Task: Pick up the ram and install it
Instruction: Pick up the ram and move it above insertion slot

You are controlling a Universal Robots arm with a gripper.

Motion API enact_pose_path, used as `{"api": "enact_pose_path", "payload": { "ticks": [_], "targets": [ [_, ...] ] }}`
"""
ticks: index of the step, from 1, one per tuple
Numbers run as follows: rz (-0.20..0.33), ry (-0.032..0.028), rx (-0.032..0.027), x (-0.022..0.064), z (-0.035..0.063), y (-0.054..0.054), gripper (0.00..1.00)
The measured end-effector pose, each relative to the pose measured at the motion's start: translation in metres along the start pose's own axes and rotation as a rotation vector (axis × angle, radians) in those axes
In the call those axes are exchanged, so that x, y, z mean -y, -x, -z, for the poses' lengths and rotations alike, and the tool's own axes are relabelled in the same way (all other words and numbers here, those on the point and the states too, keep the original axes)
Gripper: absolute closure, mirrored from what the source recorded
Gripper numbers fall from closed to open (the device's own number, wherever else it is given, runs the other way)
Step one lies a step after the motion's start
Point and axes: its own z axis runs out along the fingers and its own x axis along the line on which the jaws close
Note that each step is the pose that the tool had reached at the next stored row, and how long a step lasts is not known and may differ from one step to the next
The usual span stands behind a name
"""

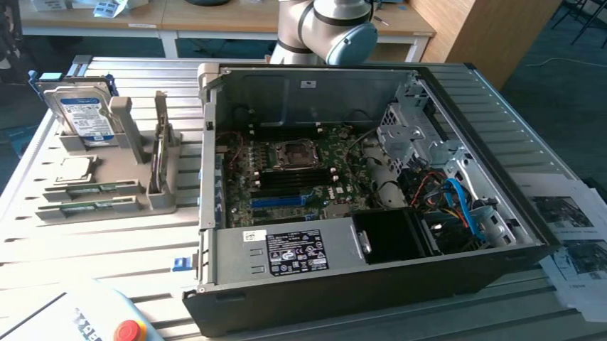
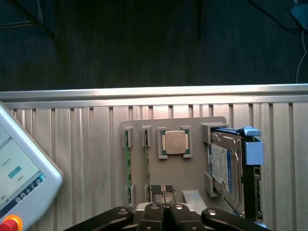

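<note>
The two fingers [image 2: 156,189] are pressed tight together, and nothing is held between them. Their dark, dotted tips point down at a gray holder [image 2: 197,168] that lies on the table [image 2: 86,159]. They hang well above it.

Closest to the fingers is the ram [image 2: 147,163]. It is a thin green stick, standing on its long edge in a slot of the holder. It is not picked up. One slot farther from the fingers stands a second green stick [image 2: 127,163], just like it.

On the other side of the ram, a square silver chip [image 2: 175,143] lies flat in its own pocket. Past the chip, a hard drive [image 2: 224,166] with a blue and white label stands upright at the end of the holder.

Farther out on the table sits an open computer case [image 1: 379,284], with its green board [image 1: 323,163] facing up. A white control pad [image 2: 19,178] with a red button lies well apart from the fingers, past the second stick.
</note>
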Motion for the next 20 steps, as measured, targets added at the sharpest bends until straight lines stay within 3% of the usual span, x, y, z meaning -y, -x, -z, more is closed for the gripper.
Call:
{"api": "enact_pose_path", "payload": {
  "ticks": [11, 14, 18, 20],
  "targets": [
    [0.088, -0.003, -0.0017, 0.0001, 0.0, 0.0, 0.9],
    [0.091, -0.0035, -0.0022, 0.0001, 0.0, 0.0, 0.9],
    [0.092, -0.0134, -0.0041, -0.0006, 0.0001, 0.0002, 0.9],
    [0.092, -0.0148, -0.0043, -0.0005, 0.0, 0.0002, 0.9]
  ]
}}
